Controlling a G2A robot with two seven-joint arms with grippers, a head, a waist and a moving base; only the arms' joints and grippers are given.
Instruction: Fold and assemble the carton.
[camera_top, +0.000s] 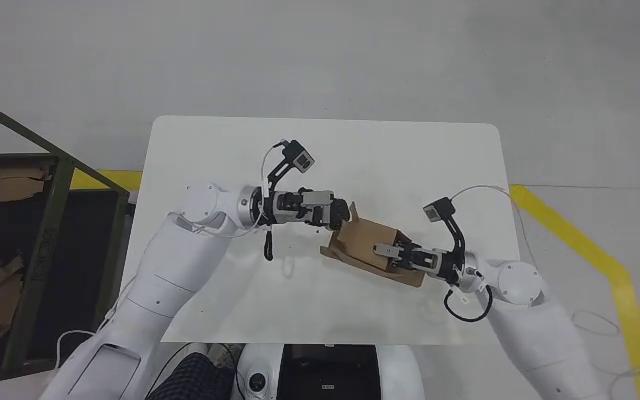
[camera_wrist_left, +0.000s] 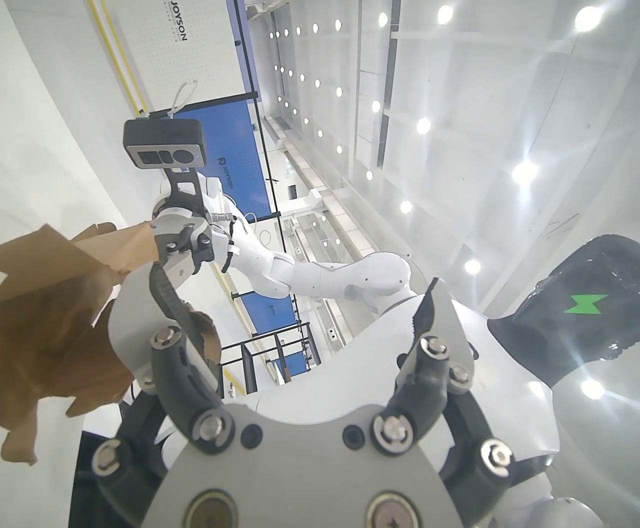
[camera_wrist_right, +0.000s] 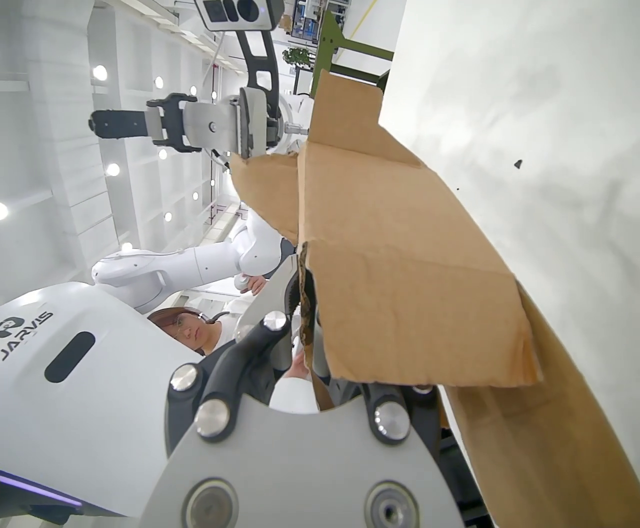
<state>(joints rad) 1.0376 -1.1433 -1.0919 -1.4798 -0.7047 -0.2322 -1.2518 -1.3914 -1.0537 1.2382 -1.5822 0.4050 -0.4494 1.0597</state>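
– Carton (camera_top: 365, 247) progress, top view first?
– It sits mid-table (camera_top: 230, 160), strung between both arms, flaps sticking out. Early days imo, no closed box yet.
– Left wrist view?
– Left gripper (camera_wrist_left: 295, 280) gapes wide, holding nothing. One finger (camera_wrist_left: 167, 295) seems to brush a loose flap (camera_wrist_left: 205, 337), can't say for sure.
– Right wrist view?
– Right gripper (camera_wrist_right: 307, 300) is pinched tight on a panel edge. Panels look creased but splayed, so I'd guess most of the folding and tucking is left.
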